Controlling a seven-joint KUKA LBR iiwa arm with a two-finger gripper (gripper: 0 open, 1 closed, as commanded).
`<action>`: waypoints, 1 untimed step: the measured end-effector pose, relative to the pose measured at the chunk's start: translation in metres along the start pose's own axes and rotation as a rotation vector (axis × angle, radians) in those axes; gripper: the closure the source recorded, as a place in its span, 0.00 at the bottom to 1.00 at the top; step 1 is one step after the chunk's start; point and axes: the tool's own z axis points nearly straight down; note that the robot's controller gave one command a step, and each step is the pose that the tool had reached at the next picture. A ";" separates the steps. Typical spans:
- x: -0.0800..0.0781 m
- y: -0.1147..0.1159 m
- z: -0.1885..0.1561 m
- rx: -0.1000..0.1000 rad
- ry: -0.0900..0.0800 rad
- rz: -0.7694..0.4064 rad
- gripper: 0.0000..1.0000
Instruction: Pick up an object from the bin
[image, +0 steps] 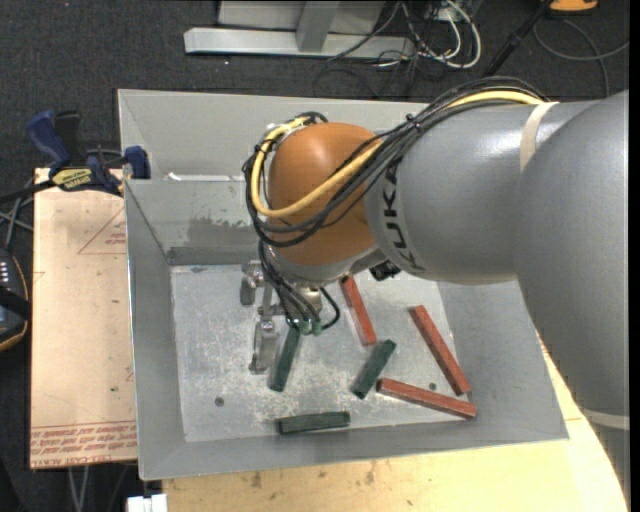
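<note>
My gripper (262, 350) hangs under the orange wrist cover, low over the left middle of the bin floor. A dark green bar (283, 362) stands tilted right beside it, its upper end hidden under the gripper body and its lower end pointing at the floor. I cannot tell whether the bar is gripped or only lies against the gripper. A red-brown bar (358, 312) lies just to the right, partly under the cover.
A second dark green bar (373, 368) lies right of centre, and a third (314, 423) lies near the front wall. Two more red-brown bars (438, 348) (425, 397) lie at the right. The arm covers the bin's upper right.
</note>
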 end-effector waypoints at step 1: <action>-0.002 -0.001 -0.004 -0.001 -0.007 0.003 0.00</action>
